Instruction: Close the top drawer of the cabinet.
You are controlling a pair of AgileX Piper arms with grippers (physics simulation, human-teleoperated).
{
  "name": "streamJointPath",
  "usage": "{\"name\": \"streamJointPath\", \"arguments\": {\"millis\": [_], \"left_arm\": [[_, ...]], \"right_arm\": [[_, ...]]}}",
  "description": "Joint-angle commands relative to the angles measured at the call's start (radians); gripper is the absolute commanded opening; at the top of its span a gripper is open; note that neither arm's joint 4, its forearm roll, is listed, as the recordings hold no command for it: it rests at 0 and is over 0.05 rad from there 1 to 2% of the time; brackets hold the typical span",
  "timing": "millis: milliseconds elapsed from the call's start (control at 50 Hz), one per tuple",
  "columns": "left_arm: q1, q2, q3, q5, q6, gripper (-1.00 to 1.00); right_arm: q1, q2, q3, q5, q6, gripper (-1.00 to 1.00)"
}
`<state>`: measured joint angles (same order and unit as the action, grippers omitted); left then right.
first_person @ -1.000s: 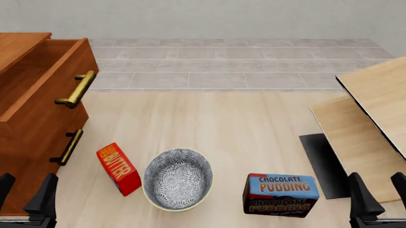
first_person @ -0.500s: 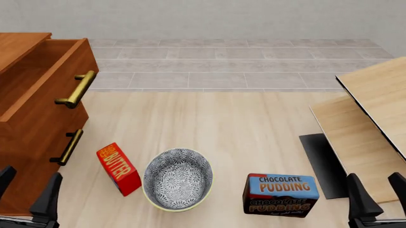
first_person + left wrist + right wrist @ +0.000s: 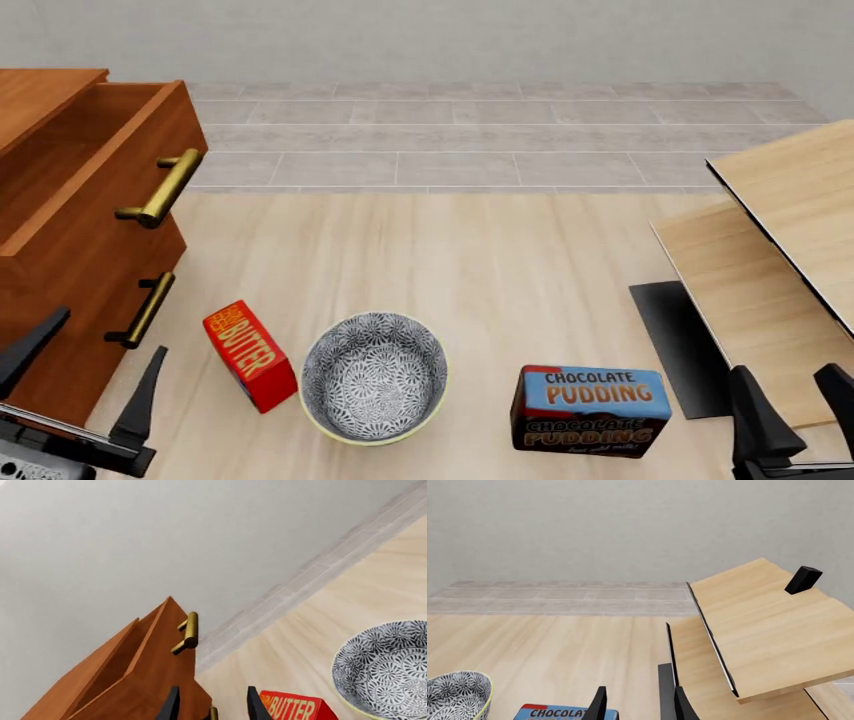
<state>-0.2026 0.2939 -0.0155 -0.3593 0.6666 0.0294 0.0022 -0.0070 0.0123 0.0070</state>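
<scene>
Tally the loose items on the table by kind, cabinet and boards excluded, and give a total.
Food boxes: 2, the butter box and the chocolate pudding box
Bowls: 1, the patterned bowl
Total: 3

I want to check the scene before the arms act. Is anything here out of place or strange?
Only the top drawer of the cabinet stands out: it is pulled out past the drawer below it. The butter box, bowl and pudding box stand apart, unspilled.

The top drawer [image 3: 100, 180] stands pulled out, seemingly untouched by either tool.
</scene>
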Motion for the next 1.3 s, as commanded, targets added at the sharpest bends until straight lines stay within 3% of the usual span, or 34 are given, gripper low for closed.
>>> {"name": "streamJointPath", "arguments": {"millis": [20, 240, 280, 340, 400, 480, 580, 680, 860, 1300], "left_arm": [[-0.039, 0.218, -0.014, -0.248, 0.211, 1.00], [-0.043, 0.417, 0.006, -0.480, 0.327, 1.00], [-0.044, 0.481, 0.013, -0.562, 0.382, 1.00], [-0.047, 0.475, -0.019, -0.522, 0.386, 1.00], [-0.061, 0.552, -0.013, -0.612, 0.443, 1.00], [-0.061, 0.592, -0.042, -0.616, 0.458, 1.00], [-0.053, 0.786, -0.031, -0.835, 0.571, 1.00], [-0.028, 0.804, -0.062, -0.815, 0.568, 1.00], [0.008, 0.915, -0.120, -0.859, 0.654, 1.00], [0.075, 1.022, -0.205, -0.860, 0.767, 1.00]], "right_arm": [[0.001, -0.002, 0.001, 0.001, -0.001, 1.00], [-0.005, -0.001, 0.000, 0.002, 0.003, 1.00], [-0.004, -0.001, 0.001, 0.002, 0.001, 1.00], [-0.001, -0.002, 0.000, 0.005, 0.002, 1.00], [-0.002, -0.002, 0.000, 0.005, 0.004, 1.00], [-0.004, -0.002, -0.003, 0.008, 0.006, 1.00], [-0.009, -0.002, -0.001, 0.008, 0.006, 1.00], [-0.008, -0.002, 0.004, 0.011, 0.009, 1.00], [-0.013, -0.002, 0.003, 0.010, 0.007, 1.00], [-0.010, -0.002, 0.007, 0.028, -0.005, 1.00]]}}
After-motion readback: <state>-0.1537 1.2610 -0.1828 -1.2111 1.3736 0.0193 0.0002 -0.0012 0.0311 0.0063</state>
